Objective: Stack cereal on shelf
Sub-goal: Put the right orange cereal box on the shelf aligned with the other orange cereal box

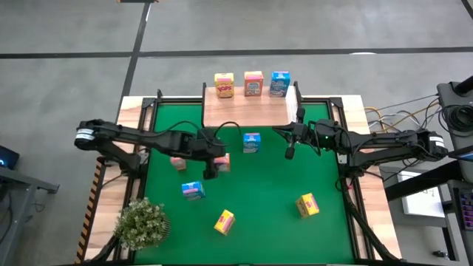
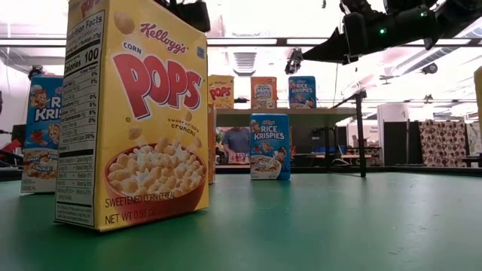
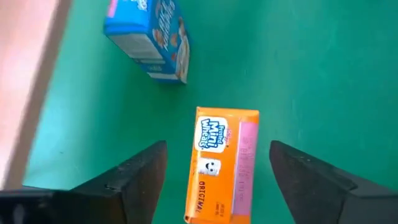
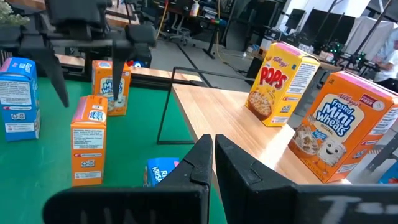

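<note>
— Cardboard, light and stiff: how will the orange cereal box [image 3: 222, 165] handle?

— Easily crushed. It stands on the green mat [image 3: 298, 68] between my left gripper [image 3: 217, 180] fingers, which are spread wide. I'd pinch its broad faces gently. My right gripper [image 4: 213, 163] waits closed near the shelf [image 4: 249, 134].

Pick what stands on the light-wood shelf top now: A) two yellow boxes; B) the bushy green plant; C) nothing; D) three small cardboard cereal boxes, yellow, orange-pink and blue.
D: the high view shows a yellow box, an orange-pink box and a blue box in a row on the light-wood shelf.
</note>
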Controlling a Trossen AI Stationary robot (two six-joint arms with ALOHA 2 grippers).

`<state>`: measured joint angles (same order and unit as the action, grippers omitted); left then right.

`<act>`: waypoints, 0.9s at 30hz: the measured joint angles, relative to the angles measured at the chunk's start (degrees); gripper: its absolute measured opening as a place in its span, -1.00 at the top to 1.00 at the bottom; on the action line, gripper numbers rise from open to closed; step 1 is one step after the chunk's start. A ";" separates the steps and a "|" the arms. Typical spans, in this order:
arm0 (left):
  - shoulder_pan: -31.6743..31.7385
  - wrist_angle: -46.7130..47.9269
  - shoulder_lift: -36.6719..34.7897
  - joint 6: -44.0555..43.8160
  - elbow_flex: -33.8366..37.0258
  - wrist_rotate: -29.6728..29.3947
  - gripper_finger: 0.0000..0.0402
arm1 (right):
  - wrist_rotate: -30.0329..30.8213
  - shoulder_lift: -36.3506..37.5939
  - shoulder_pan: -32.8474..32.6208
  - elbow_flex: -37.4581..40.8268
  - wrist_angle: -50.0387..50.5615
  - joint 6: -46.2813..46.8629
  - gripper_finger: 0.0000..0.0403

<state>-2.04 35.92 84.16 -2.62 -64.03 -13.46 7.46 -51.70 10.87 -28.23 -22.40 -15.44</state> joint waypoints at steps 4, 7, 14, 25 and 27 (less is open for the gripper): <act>0.91 -0.09 1.94 0.85 0.01 4.55 -0.36 | -0.02 0.00 0.00 0.00 0.00 0.00 0.96; 1.44 0.10 3.03 0.89 0.06 4.97 -0.33 | -0.02 0.00 0.00 0.00 0.05 0.00 0.96; 1.70 -0.11 3.27 2.31 0.09 4.98 -0.19 | -0.01 0.00 0.00 -0.15 1.14 0.00 0.96; 1.72 0.25 3.50 2.17 0.09 4.99 0.14 | -0.02 0.00 0.00 -0.20 1.12 0.00 0.96; 1.71 0.25 3.48 2.17 0.09 4.99 0.20 | 0.00 0.00 0.00 -0.20 1.12 -0.02 0.96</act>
<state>-0.33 36.17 87.64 -0.45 -63.94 -8.47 7.46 -51.70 10.87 -28.42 -21.28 -15.46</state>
